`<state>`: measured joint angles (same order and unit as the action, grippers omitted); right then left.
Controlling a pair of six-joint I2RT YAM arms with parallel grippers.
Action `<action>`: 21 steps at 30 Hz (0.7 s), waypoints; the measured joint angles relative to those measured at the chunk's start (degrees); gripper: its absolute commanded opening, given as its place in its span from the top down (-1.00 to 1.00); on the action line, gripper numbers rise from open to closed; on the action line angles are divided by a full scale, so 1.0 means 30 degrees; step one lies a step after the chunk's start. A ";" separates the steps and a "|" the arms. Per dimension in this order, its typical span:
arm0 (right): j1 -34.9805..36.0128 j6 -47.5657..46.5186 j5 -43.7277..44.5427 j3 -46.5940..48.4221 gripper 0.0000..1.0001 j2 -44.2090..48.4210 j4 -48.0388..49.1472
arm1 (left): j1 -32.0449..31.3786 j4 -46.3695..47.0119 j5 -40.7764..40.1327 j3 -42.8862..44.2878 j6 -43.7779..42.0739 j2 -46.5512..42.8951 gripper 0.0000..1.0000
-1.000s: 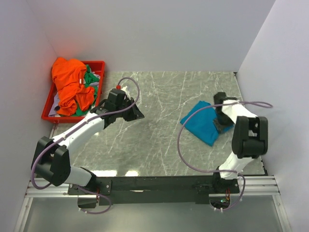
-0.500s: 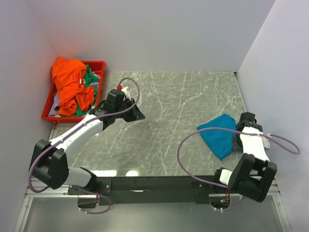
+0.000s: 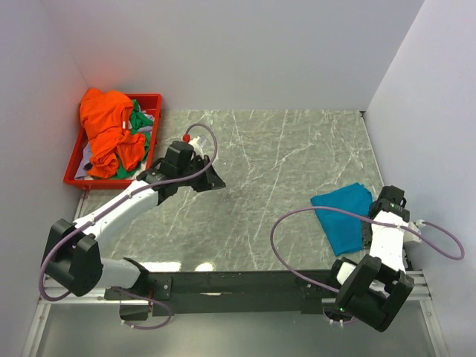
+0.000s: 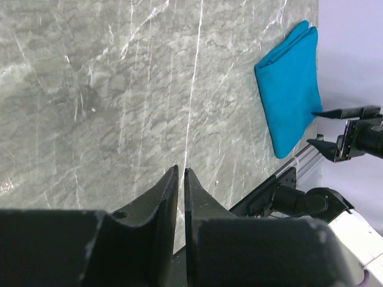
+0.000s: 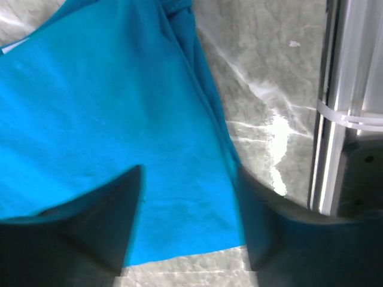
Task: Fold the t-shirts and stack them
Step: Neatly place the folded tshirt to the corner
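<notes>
One teal shirt [image 3: 343,219] is folded and lies at 4 o'clock on the bench [image 3: 282,149], close to the near right corner. Within the last second it has slid there from nearer 3 o'clock, drawn along by the right arm as it swung back toward its base. The right pincer [image 5: 188,179] hangs low over the cloth with its fingers spread wide, a flat strip of teal between them. It grips nothing. Whether the tips touch the cloth I cannot tell.

At least three more wait unfolded in the tray [image 3: 152,98] at 10 o'clock: the orange shirt [image 3: 108,134] heaped over the green shirt [image 3: 140,123] and a lavender one. The left pincer [image 4: 181,191] hovers over bare bench just right of the tray, its jaws pressed nearly together and empty. It has barely shifted over the same second.

That slide looks like parking. The teal shirt now sits out of the way as the base of the stack, so at most a quarter of the job seems done and mid-bench is free for folding. Next would be drawing the orange shirt out of the tray. The green shirt lies tangled under it and may come along.
</notes>
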<state>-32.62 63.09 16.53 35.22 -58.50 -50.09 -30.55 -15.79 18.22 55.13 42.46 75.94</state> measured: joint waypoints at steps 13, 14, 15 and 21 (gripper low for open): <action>0.1122 -0.2696 -0.1566 0.1435 -0.71 0.1851 0.0189 | -0.0044 0.0007 0.0000 -0.0277 -0.0007 -0.0284 0.70; 0.1727 -0.2703 -0.1698 0.1435 -0.71 0.1719 0.0503 | -0.0044 0.0007 0.0000 -0.0277 -0.0007 -0.0284 0.70; 0.2375 -0.2696 -0.1756 0.1457 -0.72 0.1326 0.0816 | -0.0044 0.0007 0.0000 -0.0277 0.0000 -0.0284 0.70; 0.5136 -0.2091 -0.2171 0.1887 -0.72 -0.2710 0.2769 | -0.0044 -0.0095 -0.0029 -0.0262 -0.0029 -0.0284 0.70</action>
<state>-17.21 56.82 10.02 40.88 -66.63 -41.78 -30.68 -16.08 18.13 54.35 42.37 75.09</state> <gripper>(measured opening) 0.861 0.148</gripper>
